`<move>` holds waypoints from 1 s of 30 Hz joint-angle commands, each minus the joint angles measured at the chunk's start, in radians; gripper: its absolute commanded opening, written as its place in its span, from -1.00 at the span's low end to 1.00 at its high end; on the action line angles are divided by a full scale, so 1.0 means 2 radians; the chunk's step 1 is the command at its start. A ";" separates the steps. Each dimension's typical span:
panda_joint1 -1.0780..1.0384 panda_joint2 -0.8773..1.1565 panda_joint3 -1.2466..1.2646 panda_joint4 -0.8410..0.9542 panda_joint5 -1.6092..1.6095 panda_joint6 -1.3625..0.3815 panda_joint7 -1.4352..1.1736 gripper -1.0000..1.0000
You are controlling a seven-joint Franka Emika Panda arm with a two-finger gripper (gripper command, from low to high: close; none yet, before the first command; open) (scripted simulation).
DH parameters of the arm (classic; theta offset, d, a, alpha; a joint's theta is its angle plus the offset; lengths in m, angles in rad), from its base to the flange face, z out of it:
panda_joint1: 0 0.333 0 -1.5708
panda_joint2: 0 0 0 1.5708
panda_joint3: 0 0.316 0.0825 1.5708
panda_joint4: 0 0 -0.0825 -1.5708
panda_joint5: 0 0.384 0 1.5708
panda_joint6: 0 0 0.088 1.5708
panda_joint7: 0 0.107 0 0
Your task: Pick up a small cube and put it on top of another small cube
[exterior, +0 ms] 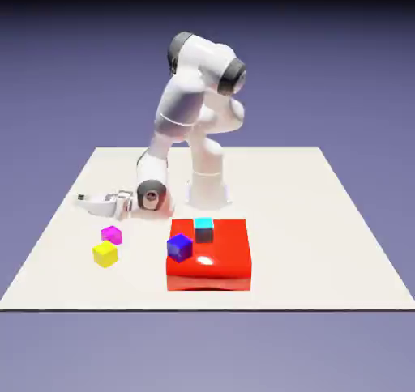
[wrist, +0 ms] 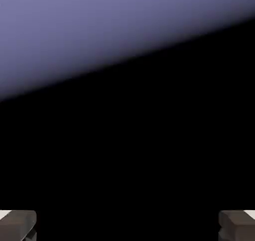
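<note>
The cyan-topped cube (exterior: 203, 228) and dark blue cube (exterior: 179, 247) are carried on the red block (exterior: 219, 265); the gripper (exterior: 83, 198) is spread wide, empty.

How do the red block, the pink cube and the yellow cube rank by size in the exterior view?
1. Red block, clearly largest.
2. Yellow cube and pink cube look alike; no ranking.
</note>
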 commanded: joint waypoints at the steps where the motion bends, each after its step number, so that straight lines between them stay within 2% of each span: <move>1: 0.017 0.011 -0.005 -0.007 -0.022 0.007 0.010 0.00; 14: 0.206 0.113 -0.088 -0.113 -0.304 0.106 0.156 0.00; 15: 0.211 0.120 -0.098 -0.122 -0.321 0.108 0.159 0.00; 20: 0.126 0.186 -0.045 -0.033 -0.318 0.105 0.168 0.00; 21: 0.126 0.186 -0.045 -0.033 -0.318 0.105 0.168 -1.00; 27: 0.212 0.120 -0.098 -0.123 -0.321 0.108 0.159 -1.00; 30: 0.181 0.100 -0.101 -0.125 -0.260 0.122 0.117 -1.00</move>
